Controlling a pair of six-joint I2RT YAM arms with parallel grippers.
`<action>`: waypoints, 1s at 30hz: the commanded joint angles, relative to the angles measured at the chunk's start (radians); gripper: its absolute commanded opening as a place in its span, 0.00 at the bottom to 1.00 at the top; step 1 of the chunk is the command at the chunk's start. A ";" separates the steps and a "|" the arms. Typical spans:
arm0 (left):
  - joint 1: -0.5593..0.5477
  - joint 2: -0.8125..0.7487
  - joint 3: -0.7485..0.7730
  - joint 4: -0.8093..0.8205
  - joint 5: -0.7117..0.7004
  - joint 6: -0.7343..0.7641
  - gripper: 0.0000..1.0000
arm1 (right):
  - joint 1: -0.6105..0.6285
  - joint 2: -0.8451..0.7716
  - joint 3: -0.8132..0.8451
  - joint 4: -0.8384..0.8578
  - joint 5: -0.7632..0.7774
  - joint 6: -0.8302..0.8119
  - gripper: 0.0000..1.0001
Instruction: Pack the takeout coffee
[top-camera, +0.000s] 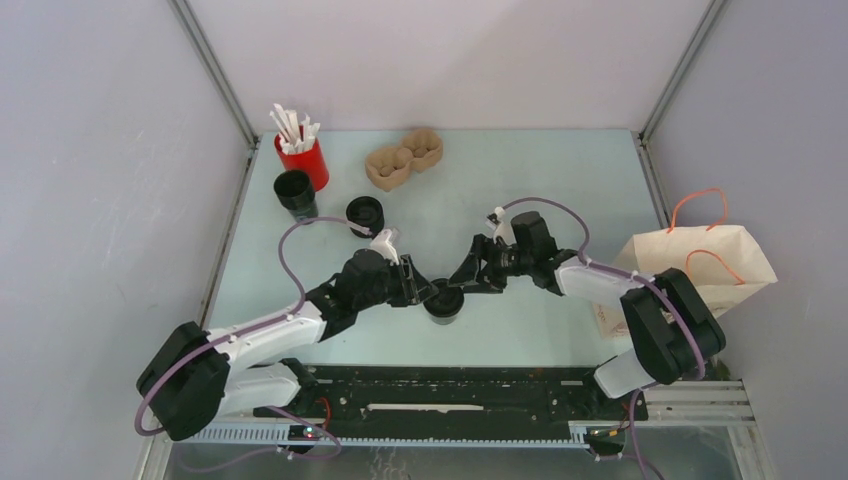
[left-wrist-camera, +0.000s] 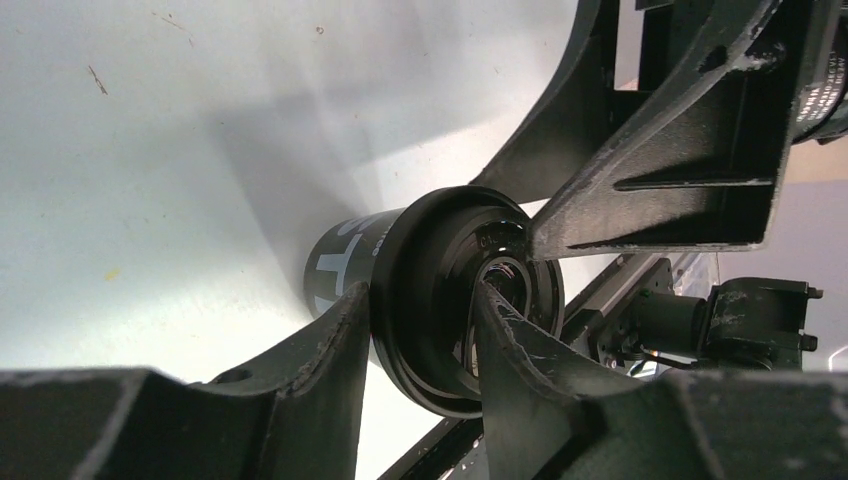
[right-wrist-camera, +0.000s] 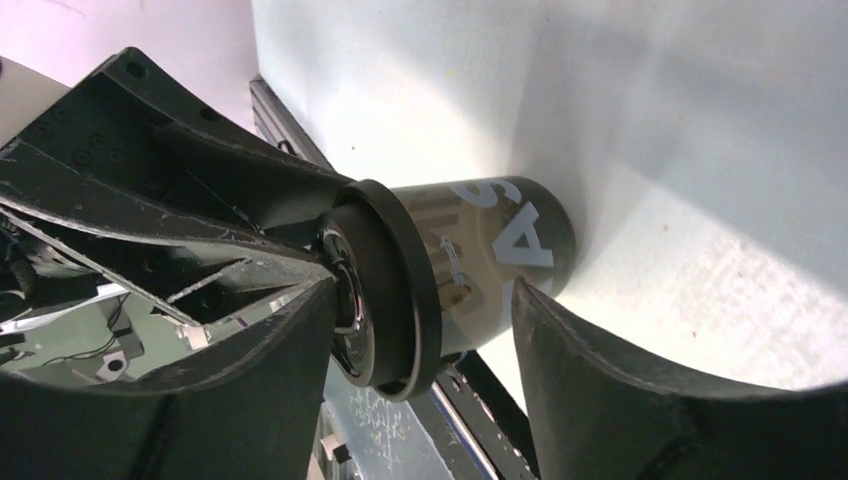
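My left jaws are clamped across the lid rim of the takeout coffee (top-camera: 443, 304), which stands upright on the table (top-camera: 560, 190) near its front edge, between the two arms. My right jaws are spread either side of the cup, gripping nothing. I judge the lid is still being pressed on. Next I'd put the right jaws back on the lid rim to keep pressing it on. The brown paper bag (top-camera: 700, 262) is well apart at the right; whether its mouth is open I cannot tell.
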 joint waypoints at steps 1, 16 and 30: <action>-0.021 0.017 -0.028 -0.235 -0.017 0.059 0.45 | 0.011 -0.083 0.040 -0.187 0.068 -0.060 0.76; -0.027 0.019 -0.024 -0.236 -0.018 0.060 0.46 | 0.128 -0.216 -0.107 -0.052 0.091 0.311 0.62; -0.034 0.004 -0.021 -0.247 -0.021 0.064 0.45 | 0.130 -0.194 -0.141 0.034 0.224 0.499 0.52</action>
